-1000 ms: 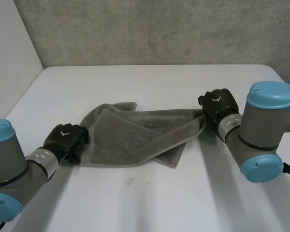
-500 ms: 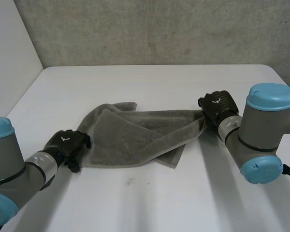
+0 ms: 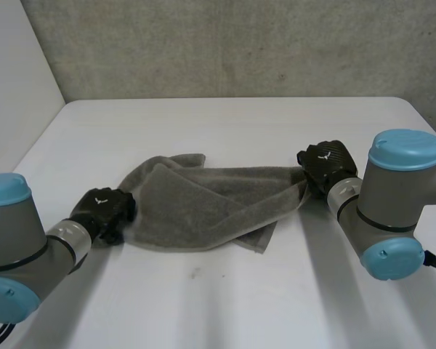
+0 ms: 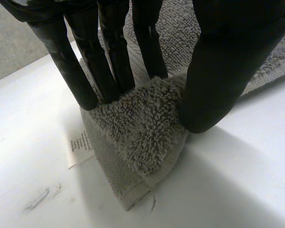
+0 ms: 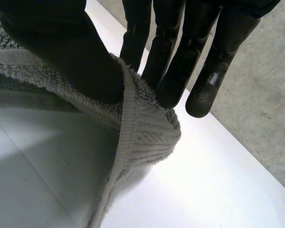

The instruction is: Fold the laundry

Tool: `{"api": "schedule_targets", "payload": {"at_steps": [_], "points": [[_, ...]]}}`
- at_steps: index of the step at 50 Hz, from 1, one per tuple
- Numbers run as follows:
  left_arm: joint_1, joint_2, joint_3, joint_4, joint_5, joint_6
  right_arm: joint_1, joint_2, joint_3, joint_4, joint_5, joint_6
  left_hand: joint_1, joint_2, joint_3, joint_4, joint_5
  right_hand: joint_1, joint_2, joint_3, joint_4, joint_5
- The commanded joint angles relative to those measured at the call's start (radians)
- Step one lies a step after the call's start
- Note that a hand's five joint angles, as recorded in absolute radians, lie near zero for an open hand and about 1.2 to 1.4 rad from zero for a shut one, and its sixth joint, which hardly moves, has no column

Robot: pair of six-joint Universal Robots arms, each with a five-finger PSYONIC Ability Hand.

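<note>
**Both hands pinch the grey towel at opposite ends**

In the head view you see the towel (image 3: 203,203) lying rumpled across the middle of the white table (image 3: 225,305), partly folded over itself, with one loose corner pointing toward the lower middle of the frame; a grey wall (image 3: 225,43) runs along the top.

Your left hand (image 3: 102,211) sits at centre-left of that view, on the towel's left end; your right hand (image 3: 325,166) sits at centre-right, on the towel's right end; the two are well apart, with the cloth stretched loosely between them.

In the left wrist view the straight fingers (image 4: 109,52) press on one side of a bunched towel corner and the thumb (image 4: 218,71) presses on the other, so the pile is pinched between them; a small white label (image 4: 80,149) lies flat on the table just beside that corner, past the fingertips.

In the right wrist view the right thumb (image 5: 61,52) and the fingers of the right hand (image 5: 171,61) nip the woven hem at the towel's edge; the hem curls around the thumb tip, and the cloth hangs from the pinch to the table.
</note>
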Motion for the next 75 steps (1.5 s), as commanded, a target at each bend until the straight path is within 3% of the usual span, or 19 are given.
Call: {"api": "schedule_targets", "payload": {"at_steps": [1, 2, 13, 18, 20, 25, 27, 32, 35, 40, 42, 48, 53, 55, 56, 58, 62, 68, 75], "points": [[-0.001, -0.018, 0.018, 0.0, 0.011, 0.0, 0.0, -0.003, 0.002, 0.0, 0.001, -0.002, 0.435, 0.439, 0.44, 0.439, 0.441, 0.449, 0.221, 0.217, 0.203, 0.248], [-0.001, -0.018, 0.019, 0.002, 0.011, 0.0, 0.0, -0.003, 0.002, 0.0, 0.001, -0.002, 0.61, 0.615, 0.615, 0.614, 0.616, 0.449, 0.221, 0.217, 0.203, 0.248], [0.001, 0.19, 0.018, 0.008, -0.005, 0.0, -0.005, -0.118, -0.016, 0.08, 0.006, -0.04, 0.612, 0.616, 0.617, 0.616, 0.618, 0.449, 0.221, 0.217, 0.203, 0.248], [0.002, 0.357, 0.023, -0.021, -0.004, -0.001, -0.034, -0.204, -0.044, 0.29, -0.003, -0.158, 0.612, 0.616, 0.617, 0.616, 0.618, 0.449, 0.221, 0.217, 0.203, 0.248], [0.005, 0.424, 0.026, -0.05, -0.004, 0.002, -0.046, -0.262, -0.071, 0.469, -0.008, -0.26, 0.612, 0.616, 0.617, 0.616, 0.618, 0.449, 0.221, 0.217, 0.203, 0.248], [0.033, 0.596, 0.061, -0.227, 0.002, 0.056, -0.049, -0.394, -0.096, 0.697, -0.011, -0.391, 0.612, 0.616, 0.617, 0.616, 0.618, 0.449, 0.221, 0.217, 0.203, 0.248], [0.047, 0.651, 0.091, -0.376, 0.005, 0.12, -0.049, -0.436, -0.097, 0.749, -0.015, -0.422, 0.612, 0.616, 0.617, 0.616, 0.618, 0.449, 0.221, 0.217, 0.203, 0.248], [0.045, 0.643, 0.076, -0.535, 0.007, 0.209, -0.049, -0.494, -0.087, 0.785, -0.071, -0.451, 0.612, 0.616, 0.617, 0.616, 0.618, 0.449, 0.221, 0.217, 0.203, 0.248], [0.044, 0.59, 0.041, -0.547, 0.005, 0.244, -0.051, -0.479, -0.042, 0.785, -0.117, -0.451, 0.612, 0.616, 0.617, 0.616, 0.618, 0.449, 0.221, 0.217, 0.203, 0.248], [0.038, 0.406, 0.045, -0.498, -0.001, 0.252, -0.047, -0.322, 0.012, 0.779, -0.12, -0.476, 0.612, 0.616, 0.617, 0.616, 0.618, 0.449, 0.221, 0.217, 0.203, 0.248], [0.033, 0.343, 0.068, -0.472, -0.002, 0.252, -0.037, -0.209, -0.04, 0.775, -0.086, -0.482, 0.612, 0.616, 0.617, 0.616, 0.618, 0.449, 0.221, 0.217, 0.203, 0.248], [-0.018, 0.142, 0.312, -0.36, -0.042, 0.246, -0.018, -0.103, -0.218, 0.692, -0.009, -0.469, 0.612, 0.616, 0.617, 0.616, 0.618, 0.449, 0.221, 0.217, 0.203, 0.248], [-0.045, 0.08, 0.614, -0.241, -0.12, 0.235, -0.009, -0.091, -0.445, 0.445, 0.043, -0.445, 0.612, 0.616, 0.617, 0.616, 0.618, 0.449, 0.221, 0.217, 0.203, 0.248], [-0.048, 0.063, 0.722, -0.182, -0.143, 0.226, -0.005, -0.104, -0.574, 0.216, 0.075, -0.372, 0.612, 0.616, 0.617, 0.616, 0.618, 0.449, 0.221, 0.217, 0.203, 0.248], [-0.056, 0.05, 0.825, -0.114, -0.16, 0.208, -0.005, -0.104, -0.574, 0.215, 0.075, -0.371, 0.612, 0.616, 0.617, 0.616, 0.618, 0.449, 0.221, 0.217, 0.203, 0.248], [-0.065, 0.042, 0.916, -0.037, -0.179, 0.172, -0.005, -0.146, -0.605, -0.01, 0.08, -0.309, 0.612, 0.616, 0.617, 0.616, 0.618, 0.449, 0.221, 0.217, 0.203, 0.248], [-0.073, 0.043, 1.049, 0.127, -0.237, 0.033, -0.005, -0.187, -0.562, -0.159, 0.081, -0.299, 0.612, 0.616, 0.617, 0.616, 0.618, 0.449, 0.221, 0.217, 0.203, 0.248], [-0.071, 0.077, 0.899, 0.07, -0.243, -0.02, -0.003, -0.241, -0.432, -0.146, 0.054, -0.298, 0.612, 0.616, 0.617, 0.616, 0.618, 0.449, 0.221, 0.217, 0.203, 0.248], [-0.047, 0.117, 0.543, 0.06, -0.205, -0.02, -0.018, -0.242, -0.202, -0.032, -0.136, -0.299, 0.612, 0.616, 0.617, 0.616, 0.618, 0.449, 0.221, 0.217, 0.203, 0.248]]}}
